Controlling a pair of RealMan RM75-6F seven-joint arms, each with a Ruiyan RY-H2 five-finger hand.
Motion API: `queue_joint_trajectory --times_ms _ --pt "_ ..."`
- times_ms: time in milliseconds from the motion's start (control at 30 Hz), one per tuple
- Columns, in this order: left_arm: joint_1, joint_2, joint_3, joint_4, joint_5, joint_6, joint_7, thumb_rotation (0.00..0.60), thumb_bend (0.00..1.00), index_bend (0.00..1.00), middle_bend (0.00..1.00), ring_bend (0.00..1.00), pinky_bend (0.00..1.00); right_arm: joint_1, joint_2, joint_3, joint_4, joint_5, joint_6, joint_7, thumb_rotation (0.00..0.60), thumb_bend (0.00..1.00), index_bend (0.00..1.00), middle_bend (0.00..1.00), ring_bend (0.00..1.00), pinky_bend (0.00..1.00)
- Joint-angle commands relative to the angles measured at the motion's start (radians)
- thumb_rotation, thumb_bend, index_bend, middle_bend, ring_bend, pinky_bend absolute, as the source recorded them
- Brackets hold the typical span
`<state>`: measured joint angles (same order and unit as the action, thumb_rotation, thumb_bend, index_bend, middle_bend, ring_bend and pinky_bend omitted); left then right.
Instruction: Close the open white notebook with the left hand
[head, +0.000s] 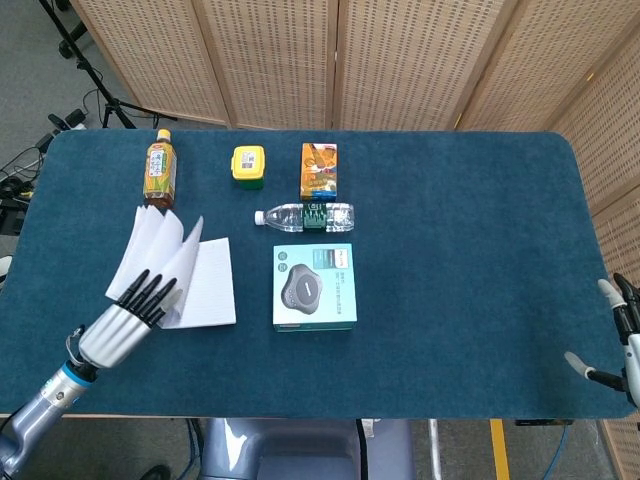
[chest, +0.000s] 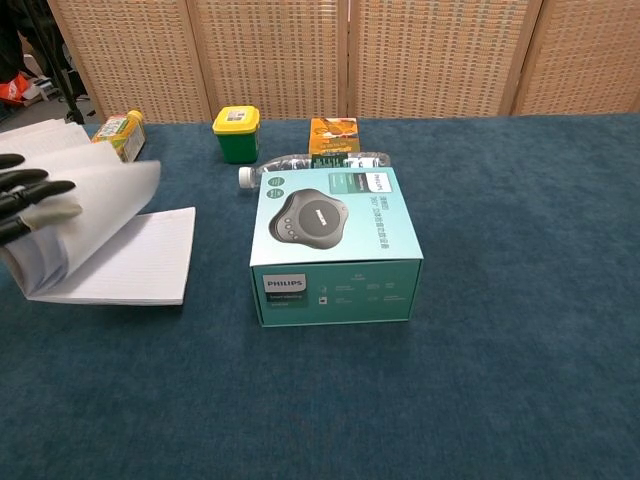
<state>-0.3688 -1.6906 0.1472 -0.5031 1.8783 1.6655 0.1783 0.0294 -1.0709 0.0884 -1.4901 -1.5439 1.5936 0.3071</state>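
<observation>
Under the notebook's (head: 180, 270) lifted pages, the left hand (head: 125, 320) pushes with spread fingers.

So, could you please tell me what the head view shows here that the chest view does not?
Only the head view shows the right hand at the table's right edge, apart from everything, and the left hand's palm and forearm. Only the chest view shows the teal box's front face with its Philips label. Both show the left hand's fingers lifting the white notebook's left pages, plus the tea bottle, yellow container, orange carton and water bottle.
</observation>
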Motion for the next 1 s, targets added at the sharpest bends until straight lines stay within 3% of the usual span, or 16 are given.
queue_joint_trajectory --times_ms 33,333,800,1000 --pt "-0.040 0.022 0.062 0.026 0.070 0.000 0.083 0.600 0.78 0.00 0.00 0.00 0.00 0.000 0.001 0.000 0.001 -0.001 0.001 0.003 0.600 0.00 0.00 0.00 0.00 0.00" --pt "-0.084 0.040 0.088 -0.045 0.103 -0.065 0.198 0.600 0.75 0.00 0.00 0.00 0.00 -0.001 0.004 0.000 0.001 0.000 -0.001 0.011 0.600 0.00 0.00 0.00 0.00 0.00" --pt "-0.154 0.010 0.067 -0.107 0.117 -0.067 0.178 0.600 0.73 0.00 0.00 0.00 0.00 -0.002 0.005 0.001 0.002 0.002 0.001 0.016 0.600 0.00 0.00 0.00 0.00 0.00" --pt "-0.146 0.006 0.019 -0.155 0.084 0.039 0.093 0.600 0.73 0.00 0.00 0.00 0.00 0.001 0.005 0.001 0.003 0.002 -0.005 0.016 0.600 0.00 0.00 0.00 0.00 0.00"
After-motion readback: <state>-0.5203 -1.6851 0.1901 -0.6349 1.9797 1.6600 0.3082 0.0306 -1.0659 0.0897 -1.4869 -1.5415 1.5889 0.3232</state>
